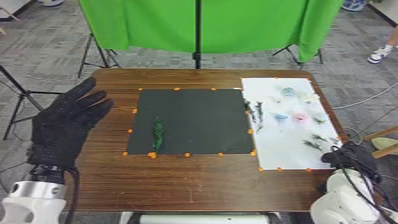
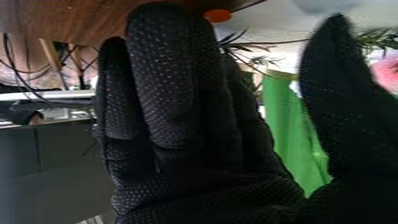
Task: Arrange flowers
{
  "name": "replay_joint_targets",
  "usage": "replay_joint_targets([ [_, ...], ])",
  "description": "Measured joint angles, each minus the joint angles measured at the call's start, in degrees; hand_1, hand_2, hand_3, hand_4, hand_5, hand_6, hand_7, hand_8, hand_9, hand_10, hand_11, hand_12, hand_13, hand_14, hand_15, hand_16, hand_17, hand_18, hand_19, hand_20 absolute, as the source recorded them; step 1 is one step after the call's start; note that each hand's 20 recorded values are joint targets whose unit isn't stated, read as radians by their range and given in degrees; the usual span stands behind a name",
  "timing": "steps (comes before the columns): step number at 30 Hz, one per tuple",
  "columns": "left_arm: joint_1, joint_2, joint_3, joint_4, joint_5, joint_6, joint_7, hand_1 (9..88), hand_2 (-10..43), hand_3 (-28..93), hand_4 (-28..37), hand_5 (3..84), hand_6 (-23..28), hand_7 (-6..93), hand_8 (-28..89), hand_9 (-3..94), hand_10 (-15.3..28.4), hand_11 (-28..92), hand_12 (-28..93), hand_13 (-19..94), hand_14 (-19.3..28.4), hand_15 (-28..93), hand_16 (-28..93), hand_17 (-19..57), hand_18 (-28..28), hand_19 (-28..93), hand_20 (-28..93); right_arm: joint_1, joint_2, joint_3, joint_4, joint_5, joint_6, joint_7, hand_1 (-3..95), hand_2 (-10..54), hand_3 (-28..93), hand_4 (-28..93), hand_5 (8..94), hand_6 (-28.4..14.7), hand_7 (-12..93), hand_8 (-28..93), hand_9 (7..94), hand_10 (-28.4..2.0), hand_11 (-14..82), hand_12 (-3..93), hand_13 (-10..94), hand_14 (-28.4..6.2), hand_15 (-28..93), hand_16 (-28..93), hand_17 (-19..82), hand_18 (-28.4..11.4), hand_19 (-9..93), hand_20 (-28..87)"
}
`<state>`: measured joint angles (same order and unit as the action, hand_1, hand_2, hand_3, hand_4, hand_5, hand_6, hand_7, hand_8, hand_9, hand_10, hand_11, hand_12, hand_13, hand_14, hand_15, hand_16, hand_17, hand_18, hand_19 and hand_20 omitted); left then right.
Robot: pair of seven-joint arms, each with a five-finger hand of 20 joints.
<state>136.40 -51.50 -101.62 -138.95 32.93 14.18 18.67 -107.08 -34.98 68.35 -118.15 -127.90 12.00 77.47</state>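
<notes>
At the lower right of the head view, the right hand (image 1: 348,154) is at the edge of the white sheet (image 1: 282,159), beside small green sprigs (image 1: 313,144). In the right wrist view, the right hand (image 2: 204,120) is released, fingers straight, thumb apart; whether its fingertips touch a sprig, I cannot tell. The left hand (image 1: 67,125), at the left, is loosely open and empty. One long green stem (image 1: 158,134) lies on the black mat (image 1: 200,112), lower left of centre. The pink flower (image 1: 300,117) lies on the sheet, right of centre; the wrist view cuts it off.
</notes>
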Motion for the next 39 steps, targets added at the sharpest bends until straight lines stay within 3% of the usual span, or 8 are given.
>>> replay_joint_targets([
  [5,0.19,0.00,-0.02,0.00,0.00,0.01,0.11,23.3,7.1,76,-23.1,37.2,10.5,15.2,-10,32.8,21.9,26,11,24,28.4,49,-9,-10.1,28.4,59,7,0.23,0.01,0.32,0.09,0.18,-0.98,-0.25,55.9,-9.5,58,-28,79.7,-2.0,17,1,87.4,-9.8,27.0,21.1,83,-7.0,57,16,44,-20.9,93,-4],
  [8,0.30,0.01,-0.03,0.00,-0.03,0.01,0.13,23.3,7.1,76,-23.1,37.1,10.4,15.2,-10,32.8,21.8,26,11,24,28.4,49,-9,-10.1,28.4,59,7,0.92,0.13,-0.16,0.41,0.26,-0.99,-0.58,58.8,-9.5,58,-28,84.6,-0.5,19,4,91.2,-9.2,27.3,23.5,85,-5.7,57,17,44,-20.6,93,1],
  [20,0.37,0.01,-0.04,-0.02,-0.03,0.01,0.08,23.4,7.2,76,-23.1,37.1,10.4,15.2,-10,32.7,21.8,26,11,24,28.4,50,-9,-10.1,28.4,59,7,3.10,1.05,-5.04,1.89,-3.89,5.62,-0.69,56.6,-9.5,67,-28,88.2,-1.2,19,7,93.6,-9.6,32.2,21.7,88,-5.3,60,19,45,-21.1,93,15],
  [39,0.48,0.23,-0.07,-0.08,-0.11,0.06,0.25,23.4,7.1,77,-23.3,37.2,10.5,15.3,-10,32.7,21.8,26,11,24,28.4,49,-9,-10.2,28.4,59,7,6.26,1.85,-7.98,0.94,-11.14,9.91,2.21,55.6,-9.5,70,-28,90.9,-1.9,19,10,93.7,-9.7,38.1,17.7,90,-5.0,60,19,47,-22.3,93,22],
])
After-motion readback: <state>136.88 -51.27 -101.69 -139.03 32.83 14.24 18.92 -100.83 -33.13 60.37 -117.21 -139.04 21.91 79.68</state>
